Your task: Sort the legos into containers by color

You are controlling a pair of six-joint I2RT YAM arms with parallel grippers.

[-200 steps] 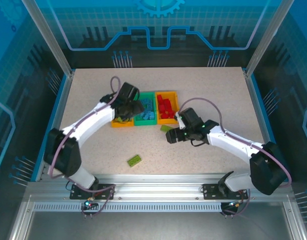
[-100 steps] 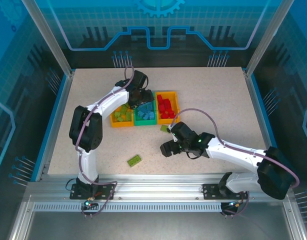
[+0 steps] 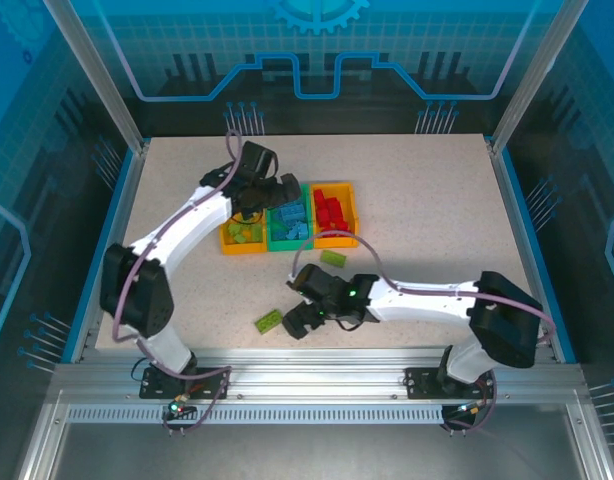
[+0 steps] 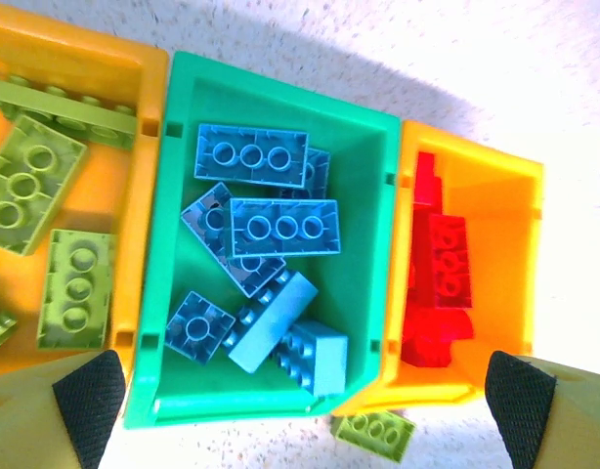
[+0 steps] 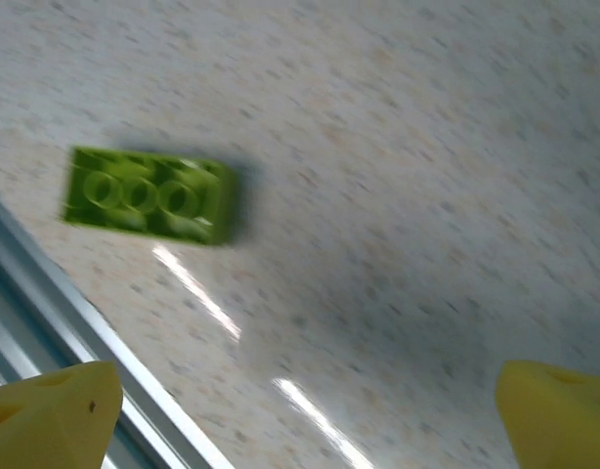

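Note:
Three joined bins stand at mid-table: a yellow-orange bin (image 3: 230,247) with lime legos (image 4: 24,183), a green bin (image 4: 370,210) with light blue legos (image 4: 283,226), and an orange bin (image 4: 506,242) with red legos (image 4: 445,262). My left gripper (image 3: 275,192) hovers open above the green bin, nothing between its pads (image 4: 89,400). One lime brick (image 4: 373,433) lies on the table just in front of the orange bin. Another lime brick (image 5: 149,193) lies near the front edge. My right gripper (image 3: 299,318) is open and empty just right of it.
The aluminium rail (image 5: 46,303) of the table's front edge runs close in front of the near lime brick. The speckled tabletop (image 3: 427,200) spreads to the right of the bins. Blue frame walls (image 3: 117,230) border both sides.
My right arm has swung left along the front of the table, from the brick by the orange bin to the near lime brick. My left gripper has risen and shifted over the bins.

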